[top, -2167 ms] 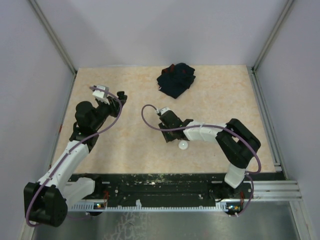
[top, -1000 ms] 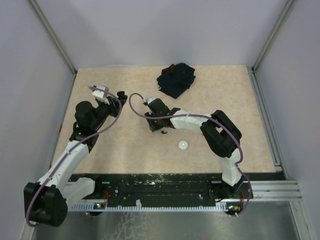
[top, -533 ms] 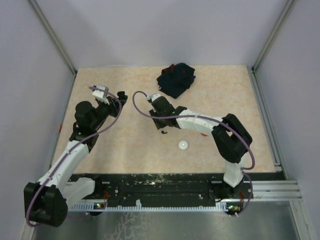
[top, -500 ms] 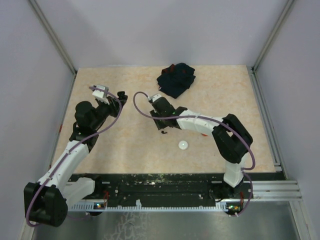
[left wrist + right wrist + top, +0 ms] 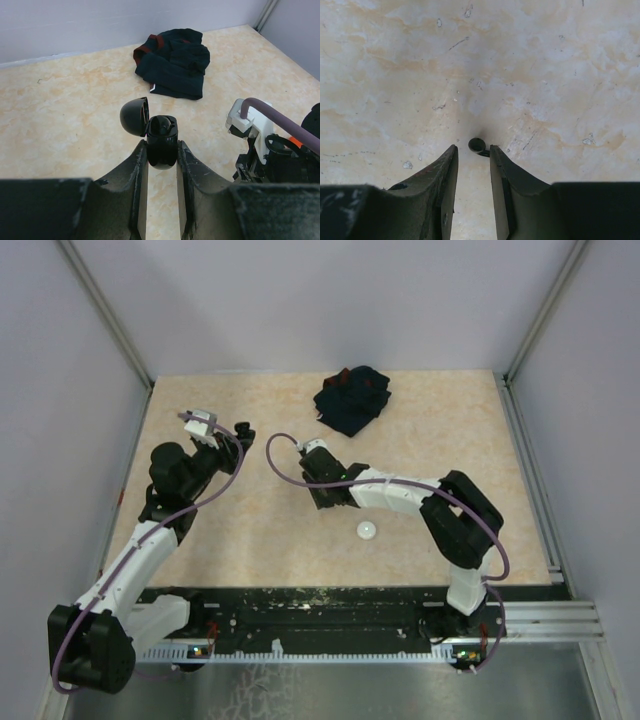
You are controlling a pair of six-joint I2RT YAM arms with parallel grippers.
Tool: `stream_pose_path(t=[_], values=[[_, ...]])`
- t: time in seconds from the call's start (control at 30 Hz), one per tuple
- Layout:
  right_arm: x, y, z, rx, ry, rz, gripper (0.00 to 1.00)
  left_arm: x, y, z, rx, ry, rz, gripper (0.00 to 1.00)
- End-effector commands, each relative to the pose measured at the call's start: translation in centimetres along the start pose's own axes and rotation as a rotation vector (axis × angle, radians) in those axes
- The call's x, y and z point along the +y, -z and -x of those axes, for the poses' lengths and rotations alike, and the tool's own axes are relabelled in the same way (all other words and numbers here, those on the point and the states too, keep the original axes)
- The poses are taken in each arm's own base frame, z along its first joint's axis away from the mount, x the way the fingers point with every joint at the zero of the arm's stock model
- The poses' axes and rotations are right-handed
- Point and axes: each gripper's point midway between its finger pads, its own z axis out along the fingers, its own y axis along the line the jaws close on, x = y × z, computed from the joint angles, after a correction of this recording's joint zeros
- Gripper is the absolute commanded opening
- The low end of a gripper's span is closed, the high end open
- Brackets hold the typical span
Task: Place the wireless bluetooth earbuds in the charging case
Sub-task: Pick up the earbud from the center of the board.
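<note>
From above, the right arm (image 5: 400, 492) reaches to the middle of the surface (image 5: 450, 440), with a white puck (image 5: 367, 530) close by. At the left wrist, the left jaws grip the black charging case (image 5: 161, 145), lid (image 5: 135, 116) open. At the right wrist, the right jaws stand narrowly apart with a black earbud (image 5: 478, 145) on the surface at their tips, apparently not yet clamped. Risk: closing off-centre on so small and rounded a piece could flick it away.
</note>
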Motion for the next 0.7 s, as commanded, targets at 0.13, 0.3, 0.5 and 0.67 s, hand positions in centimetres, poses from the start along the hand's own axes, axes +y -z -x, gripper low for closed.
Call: stream_pose_path(t=[0.13, 0.3, 0.5, 0.67], values=[[0.7, -0.4, 1.0, -0.039, -0.038, -0.005, 0.3, -0.3, 0.1, 2.0, -0.061, -0.013, -0.016, 0.0], [0.8, -1.0, 0.4, -0.02, -0.035, -0.008, 0.29, -0.4, 0.0, 1.9, -0.059, -0.011, -0.019, 0.0], [0.7, -1.4, 0.0, -0.007, -0.036, -0.015, 0.29, -0.4, 0.0, 2.0, -0.06, -0.011, -0.021, 0.0], [0.8, -1.8, -0.4, 0.006, -0.034, -0.016, 0.29, -0.4, 0.1, 2.0, -0.06, -0.009, -0.021, 0.0]])
